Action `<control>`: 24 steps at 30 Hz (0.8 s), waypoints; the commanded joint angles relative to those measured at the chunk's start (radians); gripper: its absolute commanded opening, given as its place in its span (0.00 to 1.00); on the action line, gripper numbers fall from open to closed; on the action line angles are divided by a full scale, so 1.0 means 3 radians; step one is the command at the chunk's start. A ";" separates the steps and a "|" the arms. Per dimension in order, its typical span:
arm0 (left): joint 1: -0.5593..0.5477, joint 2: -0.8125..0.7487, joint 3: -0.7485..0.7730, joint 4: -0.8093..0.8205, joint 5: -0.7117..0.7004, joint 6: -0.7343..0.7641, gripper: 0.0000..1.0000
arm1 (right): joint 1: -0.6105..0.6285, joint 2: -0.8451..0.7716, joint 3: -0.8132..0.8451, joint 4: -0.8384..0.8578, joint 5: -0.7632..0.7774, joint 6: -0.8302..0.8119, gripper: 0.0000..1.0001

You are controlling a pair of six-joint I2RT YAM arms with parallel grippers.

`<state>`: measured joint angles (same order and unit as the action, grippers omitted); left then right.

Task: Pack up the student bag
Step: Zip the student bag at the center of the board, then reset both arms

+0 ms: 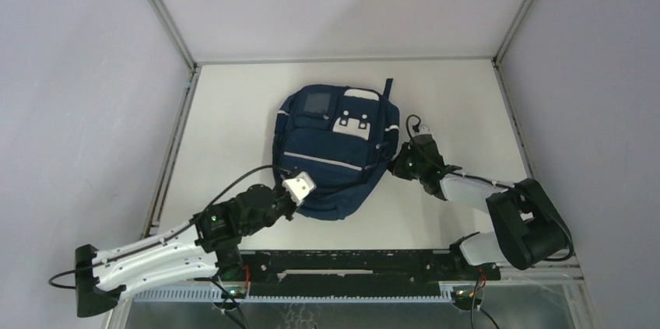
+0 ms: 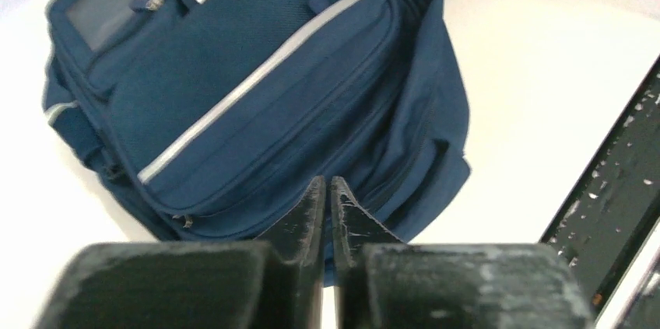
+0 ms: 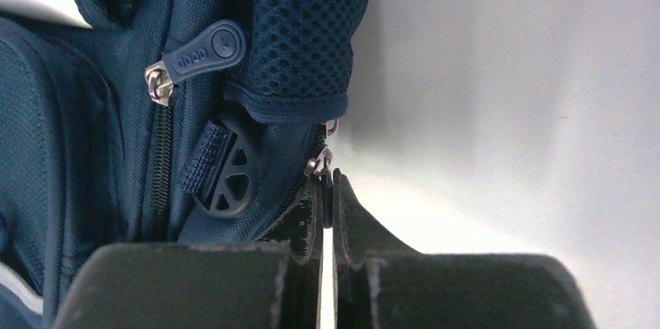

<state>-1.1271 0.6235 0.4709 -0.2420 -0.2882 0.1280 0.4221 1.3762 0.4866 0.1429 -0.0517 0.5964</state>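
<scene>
The student bag [image 1: 335, 150], navy blue with white patches and a pale stripe, lies flat in the middle of the table. My left gripper [image 1: 298, 187] is at its near left corner; in the left wrist view [image 2: 328, 183] the jaws are shut with nothing between them, just over the bag's near edge [image 2: 257, 103]. My right gripper [image 1: 405, 164] is at the bag's right side. In the right wrist view [image 3: 327, 181] the jaws are shut on a dark zipper pull [image 3: 326, 189] hanging from a metal slider [image 3: 321, 159] on the bag's side [image 3: 117, 158].
My right gripper's black cable loops up beside the bag's right edge. A black rail [image 1: 350, 263] runs along the near table edge, also seen in the left wrist view [image 2: 615, 189]. Metal frame posts stand at the back corners.
</scene>
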 commanded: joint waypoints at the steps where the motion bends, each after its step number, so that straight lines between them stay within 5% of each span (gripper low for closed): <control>1: 0.0019 0.0059 0.0311 0.0159 -0.0126 -0.0203 0.33 | -0.0128 -0.0127 0.0103 -0.0029 0.0209 -0.0116 0.08; 2: 0.0019 0.0116 0.0362 0.0193 -0.0118 -0.0268 0.51 | -0.0125 -0.0181 0.0103 -0.0091 0.0208 -0.0108 0.20; 4: 0.0019 0.0238 0.0481 0.0255 -0.0142 -0.0386 0.70 | -0.0128 -0.0359 0.0101 -0.0270 0.0245 -0.0096 0.43; 9: 0.0430 0.0593 0.0917 -0.0032 -0.0361 -0.1237 0.83 | -0.0124 -0.1148 0.0102 -0.1002 0.0672 -0.0135 0.76; 16: 0.1538 0.1090 0.1848 -0.1137 0.0069 -0.1792 0.87 | -0.0141 -0.2533 0.0101 -0.1776 0.1361 -0.0172 0.87; 18: 0.1622 0.1066 0.1898 -0.1223 -0.0307 -0.1873 0.89 | -0.0143 -0.2876 0.0101 -0.1984 0.1602 -0.0088 0.97; 24: 0.1671 0.0818 0.1796 -0.1272 -0.0925 -0.2093 1.00 | -0.0144 -0.3647 0.0021 -0.2286 0.2018 0.0074 0.98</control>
<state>-0.6361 0.9207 0.9852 -0.5873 -0.4492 -0.4282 0.3855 0.3573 0.4881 -0.4557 0.4393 0.5915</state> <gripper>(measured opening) 0.993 0.982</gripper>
